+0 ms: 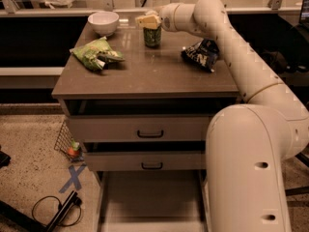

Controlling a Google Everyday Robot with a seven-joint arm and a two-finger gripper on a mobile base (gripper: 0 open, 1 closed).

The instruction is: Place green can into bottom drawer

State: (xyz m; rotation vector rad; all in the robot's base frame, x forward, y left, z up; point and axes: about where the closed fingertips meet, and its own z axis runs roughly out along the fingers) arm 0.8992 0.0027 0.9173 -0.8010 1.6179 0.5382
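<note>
Cabinet top (145, 76) holds green can (152, 37) just under the claw (147, 21).

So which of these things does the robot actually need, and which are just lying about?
In the job: small dark green drink can; pulled-out grey-brown bottom drawer; pale gripper, right at the can's top.
Just lying about: white round bowl; crumpled green snack bag; dark snack bag.

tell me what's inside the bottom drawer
Only bare pale floor shows in the bottom drawer; its right side hides behind the robot's body. The green can stands on the cabinet top, under the gripper.
</note>
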